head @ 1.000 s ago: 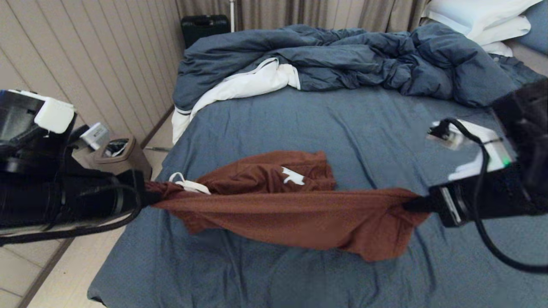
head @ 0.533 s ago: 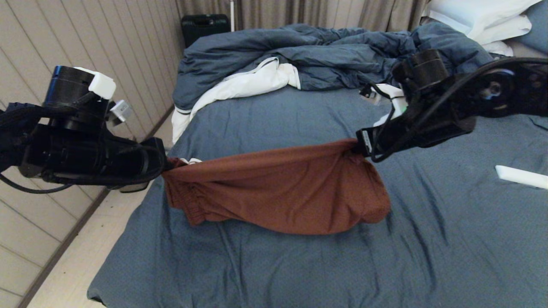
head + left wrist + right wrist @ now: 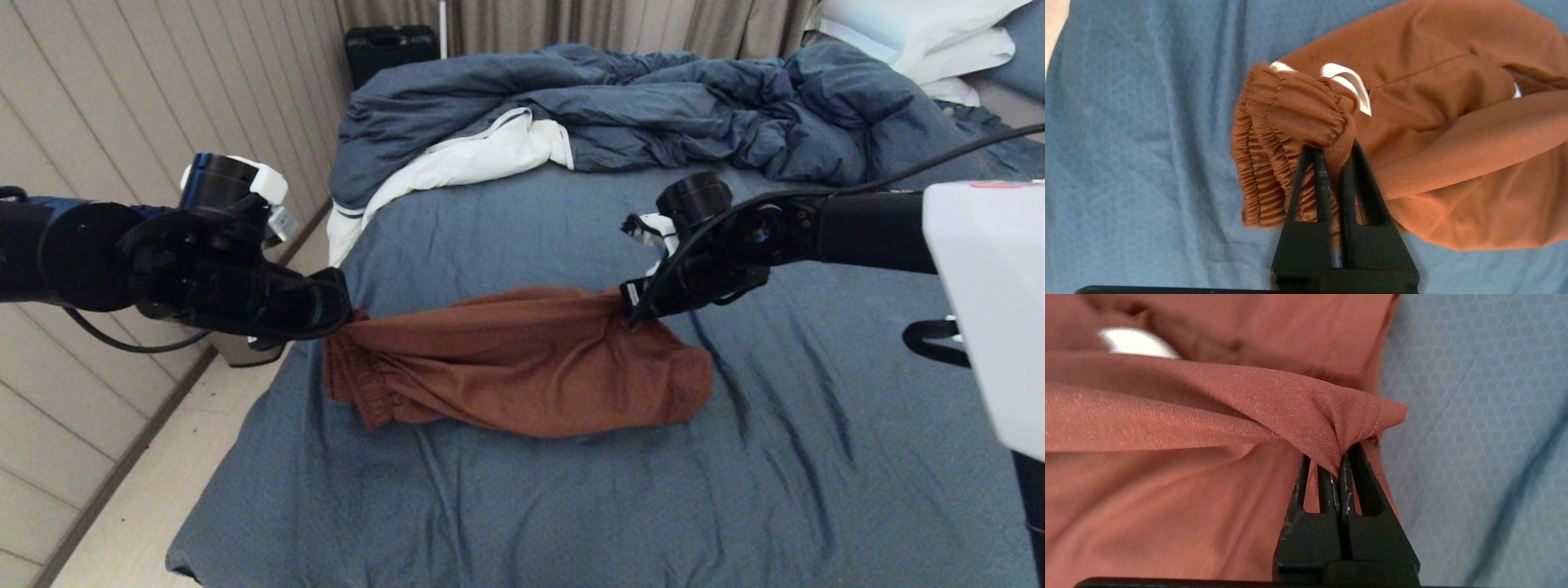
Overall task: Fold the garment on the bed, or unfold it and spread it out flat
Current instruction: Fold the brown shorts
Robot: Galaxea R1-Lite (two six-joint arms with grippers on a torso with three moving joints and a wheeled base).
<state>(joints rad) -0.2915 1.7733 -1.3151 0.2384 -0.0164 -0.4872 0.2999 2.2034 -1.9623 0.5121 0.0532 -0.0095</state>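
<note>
The left gripper (image 3: 347, 314) has its jaws pinched tight on the gathered elastic waistband of the shorts (image 3: 522, 363). The shorts sag between the two arms, their lower part resting on the bed (image 3: 571, 506). The right gripper (image 3: 633, 314) is clamped on a hem corner. This looks like a fold being carried over; next the held edge needs lowering evenly.

The garment (image 3: 522, 359), rust-brown shorts, hangs bunched and stretched sideways, pinched at both ends, its lower edge sagging onto the bed (image 3: 571, 506). Gathered elastic waistband at the left, white drawstring peeking out. Slate-blue sheet beneath, creased, mid-bed.
</note>
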